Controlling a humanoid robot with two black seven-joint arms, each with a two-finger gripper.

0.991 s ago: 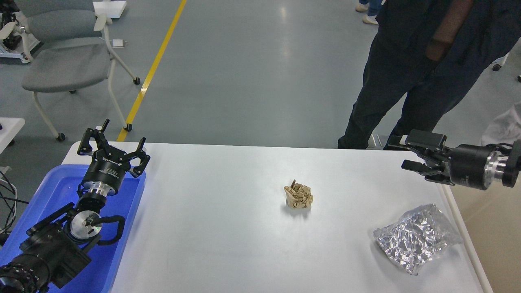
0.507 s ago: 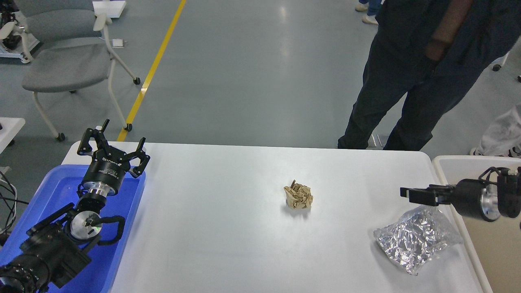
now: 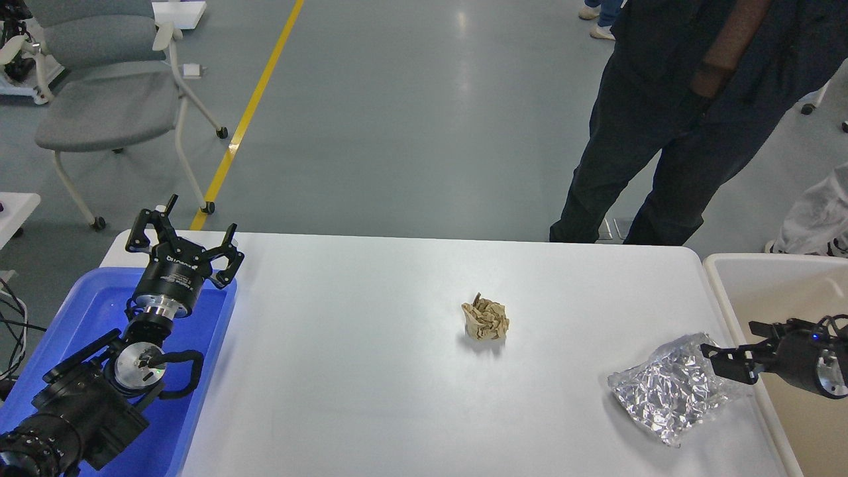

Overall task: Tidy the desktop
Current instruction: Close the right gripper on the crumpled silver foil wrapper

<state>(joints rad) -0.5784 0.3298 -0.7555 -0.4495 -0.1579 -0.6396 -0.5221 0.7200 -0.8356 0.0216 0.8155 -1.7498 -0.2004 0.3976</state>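
The white desktop [image 3: 364, 371] holds a crumpled brown paper ball [image 3: 485, 319] near its middle and a crinkled silver foil bag [image 3: 666, 391] at the front right. My left gripper [image 3: 185, 237] is open and empty, held about level over the far edge of the blue tray [image 3: 86, 318] at the desktop's left end. My right gripper [image 3: 739, 344] comes in from the right edge, low, with its fingers apart, right at the foil bag's right end. I cannot tell whether it touches the bag.
A beige-white bin [image 3: 775, 285] stands against the desktop's right edge, under my right arm. A person in dark clothes [image 3: 662, 119] stands behind the far right corner. A grey wheeled chair [image 3: 99, 86] is at the far left on the floor.
My right gripper has dropped from above the far right corner and drawn back right, down to the foil bag's right end. The left arm, paper ball and bag have not moved.
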